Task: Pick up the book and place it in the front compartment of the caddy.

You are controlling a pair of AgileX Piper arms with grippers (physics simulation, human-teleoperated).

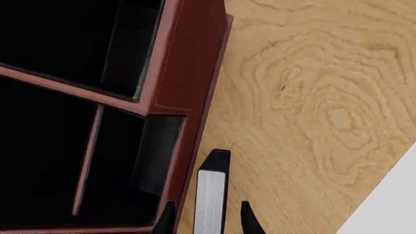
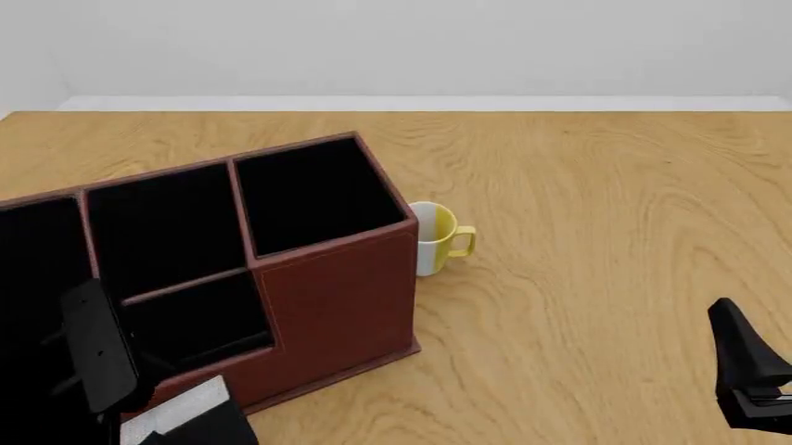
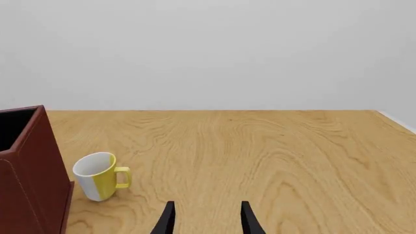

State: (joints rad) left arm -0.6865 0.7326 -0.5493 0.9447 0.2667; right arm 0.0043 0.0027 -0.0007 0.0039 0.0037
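While the left gripper (image 1: 209, 219) holds the book (image 1: 211, 195) clamped between its fingers, page edge showing toward the wrist camera, the task stands at the carrying step: the book is off the table and hangs just outside the caddy (image 2: 334, 297), beside its low near wall, not yet over any cell. In the front view the book's pale page edge (image 2: 180, 413) shows at the bottom of the picture, close to the caddy's near corner, with the left arm's dark links partly over the shallow front compartment (image 2: 198, 320). The next move, as a judgement, calls for shifting the book sideways over that low front cell, lining its length up with the cell's long side so it clears the stitched rim and the thin divider, then lowering before release. The right gripper (image 3: 206, 219) sits idle and part-open with nothing between its fingers, well apart from the caddy, facing the yellow-and-white mug (image 3: 99, 176) on the wooden table (image 2: 594, 232)
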